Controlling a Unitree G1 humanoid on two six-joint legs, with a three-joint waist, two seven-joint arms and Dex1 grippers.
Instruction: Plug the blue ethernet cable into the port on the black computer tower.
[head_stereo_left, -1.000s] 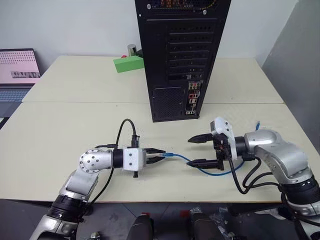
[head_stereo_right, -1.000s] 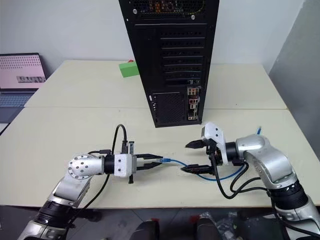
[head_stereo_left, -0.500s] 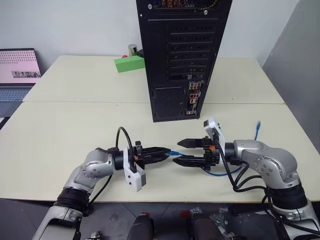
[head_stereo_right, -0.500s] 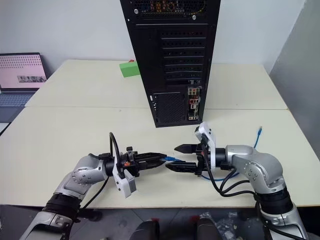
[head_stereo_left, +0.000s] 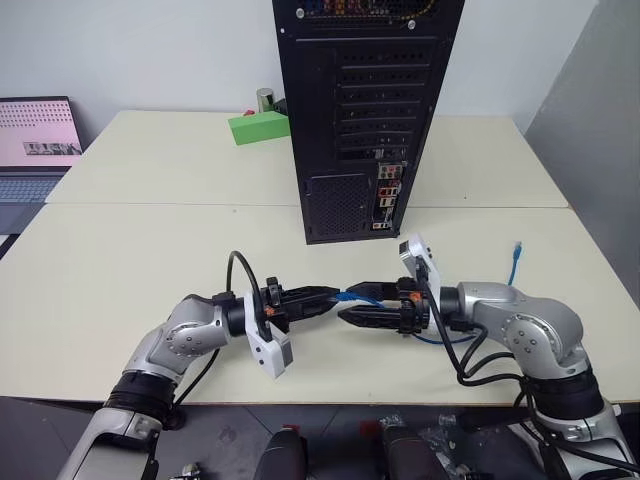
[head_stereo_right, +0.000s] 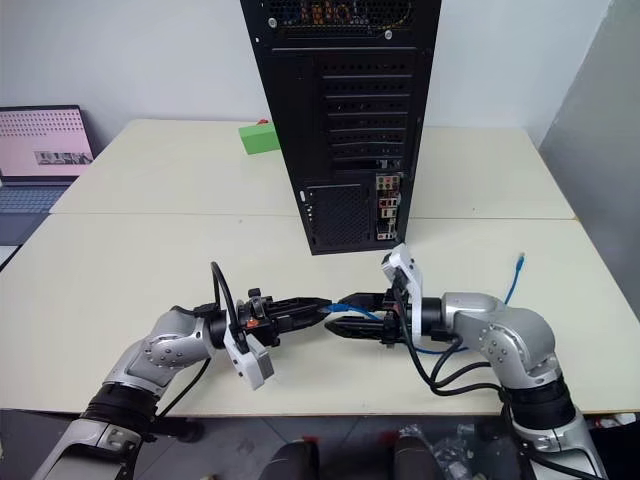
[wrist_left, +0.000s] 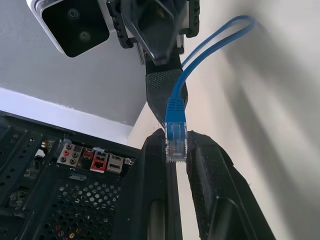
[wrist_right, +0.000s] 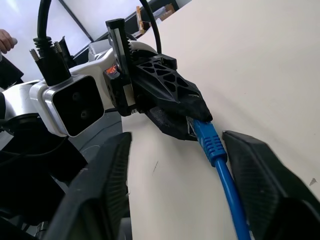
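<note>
Low in the middle of the head-camera frame, the two arms meet nose to nose just above the pale counter (head_stereo_left: 150, 250). The left gripper (head_stereo_left: 325, 296) reaches in from the lower left with its jaws pinched tight on the translucent plug at one end of the blue ethernet cable (head_stereo_left: 362, 293); from its own wrist camera the plug (wrist_left: 175, 145) sits upright between the two black fingers (wrist_left: 210, 170), its blue boot sticking out beyond the tips.

The right gripper (head_stereo_left: 362, 305) comes in from the lower right, pointing toward the left one. Its jaws are partly parted, one finger on either side of the cable just behind the plug; in the right wrist view the blue cord (wrist_right: 220, 165) runs between the two fingers (wrist_right: 262, 180) with a wide gap on the left only, close beside the right-hand finger, so they straddle it and I cannot tell that they touch it.

From there the cable trails toward the right of the frame, loops under the right forearm, and its other plug (head_stereo_left: 516, 246) lies on the counter near the right edge.

The black computer tower (head_stereo_left: 365, 110) stands upright at top centre, its rear facing the arms, its strip of coloured connectors (head_stereo_left: 386, 200) toward the lower right of that face. A green box (head_stereo_left: 257, 127) lies left of the tower, and an open laptop (head_stereo_left: 35, 145) sits at the far left edge.
</note>
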